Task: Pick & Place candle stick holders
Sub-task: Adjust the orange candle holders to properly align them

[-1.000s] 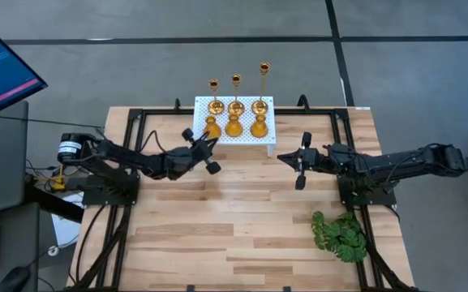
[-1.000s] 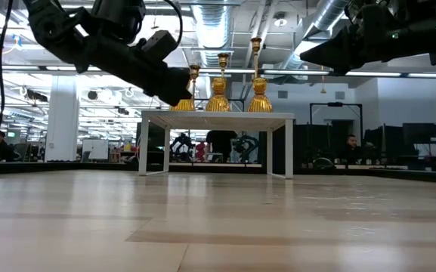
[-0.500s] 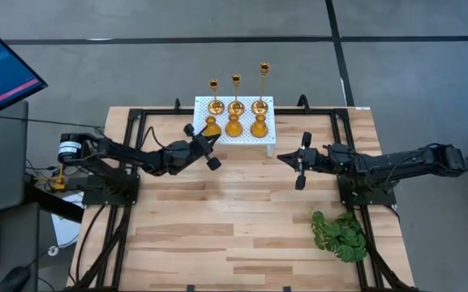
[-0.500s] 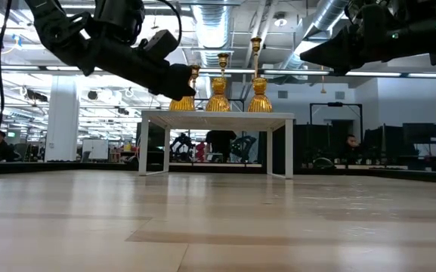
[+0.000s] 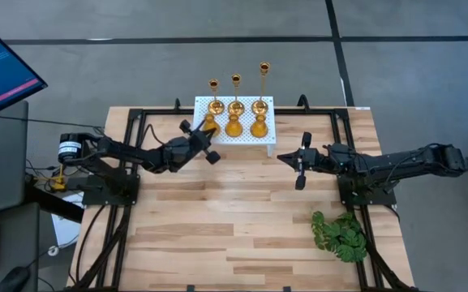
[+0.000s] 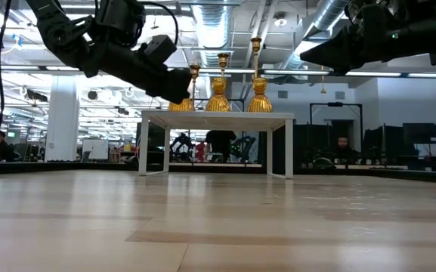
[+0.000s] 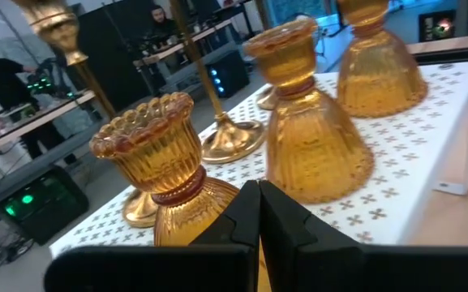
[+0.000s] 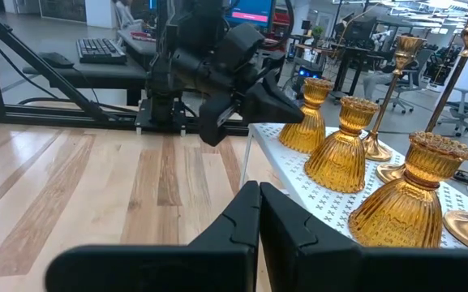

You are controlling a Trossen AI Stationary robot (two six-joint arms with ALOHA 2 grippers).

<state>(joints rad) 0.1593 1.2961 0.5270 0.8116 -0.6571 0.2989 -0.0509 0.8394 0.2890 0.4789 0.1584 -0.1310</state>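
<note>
left gripper [image 5: 201,139], closed and empty, sits just before the nearest squat candle holder [image 7: 173,174].

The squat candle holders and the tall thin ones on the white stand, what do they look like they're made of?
Squat holders: likely amber glass, with a translucent glow, ribbed sides and a beaded rim.
Tall sticks: probably polished brass or gilt metal, opaque with a mirror-like shine on the round bases.
White stand: matte white sheet with cross-shaped perforations; metal or plastic, unclear.

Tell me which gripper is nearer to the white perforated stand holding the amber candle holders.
Left. The left gripper hangs at the white perforated stand's left front corner, fingers shut, by the nearest squat holder. The right gripper waits off the stand's right front corner, farther away over the wooden table.
</note>
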